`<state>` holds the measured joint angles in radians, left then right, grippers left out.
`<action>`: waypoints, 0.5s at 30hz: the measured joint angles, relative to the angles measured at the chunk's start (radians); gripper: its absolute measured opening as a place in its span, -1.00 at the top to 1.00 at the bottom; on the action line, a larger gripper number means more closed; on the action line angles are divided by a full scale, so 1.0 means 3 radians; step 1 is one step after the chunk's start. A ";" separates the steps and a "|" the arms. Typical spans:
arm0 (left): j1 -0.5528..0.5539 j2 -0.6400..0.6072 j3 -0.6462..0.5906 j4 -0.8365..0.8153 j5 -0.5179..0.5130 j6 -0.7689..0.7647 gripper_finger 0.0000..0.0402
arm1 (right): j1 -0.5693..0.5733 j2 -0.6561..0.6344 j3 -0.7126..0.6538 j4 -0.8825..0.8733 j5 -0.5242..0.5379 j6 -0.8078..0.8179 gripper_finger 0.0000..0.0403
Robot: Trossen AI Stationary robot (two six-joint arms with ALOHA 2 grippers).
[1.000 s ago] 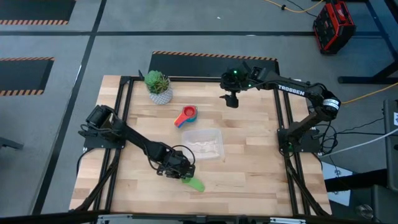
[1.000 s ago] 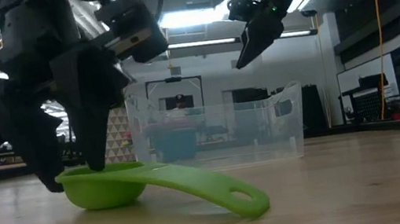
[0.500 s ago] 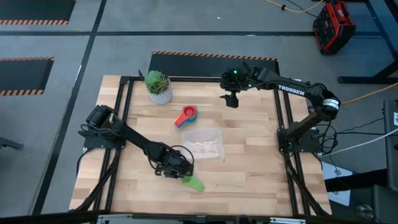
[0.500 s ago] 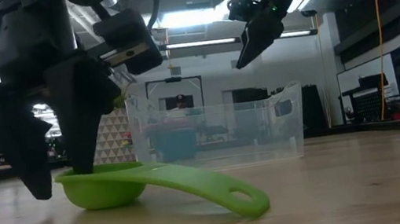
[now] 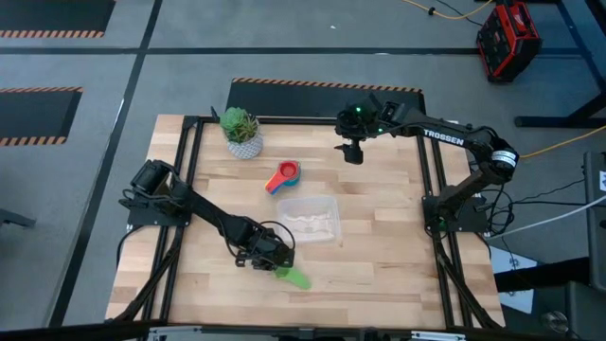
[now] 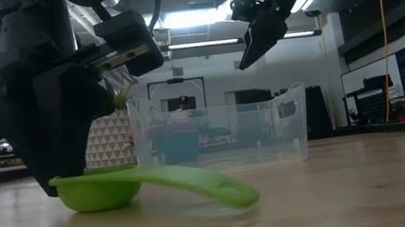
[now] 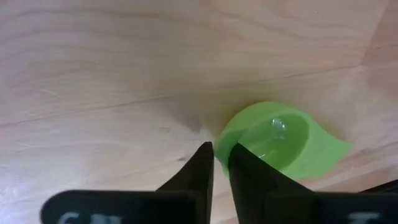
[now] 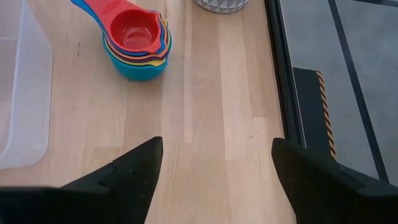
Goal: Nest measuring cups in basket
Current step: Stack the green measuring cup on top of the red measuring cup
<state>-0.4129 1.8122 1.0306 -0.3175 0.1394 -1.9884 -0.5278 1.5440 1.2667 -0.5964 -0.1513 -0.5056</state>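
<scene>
Left gripper [image 7: 214, 163] pinches rim of green measuring cup [image 5: 293, 277] on pale wood tabletop [image 5: 369, 275], near front edge. Clear basket [image 5: 310, 219] mid-table; stacked measuring cups [image 5: 283, 177] and potted plant [image 5: 242, 132] behind it. Right gripper [image 5: 352, 152] spread wide, raised at back. Grey floor [image 5: 114, 57], hazard striping around.

- Under the left tool [image 5: 268, 256], the green cup's [image 5: 292, 277] bowl is hidden from above.
- Beyond the right tool [image 8: 214, 163], the basket [image 8: 22, 93] and plant pot [image 8: 219, 5] are cut off.
</scene>
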 joint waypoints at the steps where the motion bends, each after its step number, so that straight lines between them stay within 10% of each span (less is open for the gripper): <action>1: 0.0000 -0.0001 0.0000 -0.0007 -0.0002 0.0001 0.85 | 0.0000 0.0000 0.0000 0.0000 0.0000 0.0000 -0.51; 15: 0.0001 -0.0089 -0.0004 -0.0049 0.0202 0.1035 0.98 | 0.0000 0.0000 0.0001 0.0000 0.0000 0.0000 -0.51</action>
<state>-0.4126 1.7854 1.0294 -0.3324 0.1999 -1.6779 -0.5278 1.5440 1.2671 -0.5964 -0.1512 -0.5056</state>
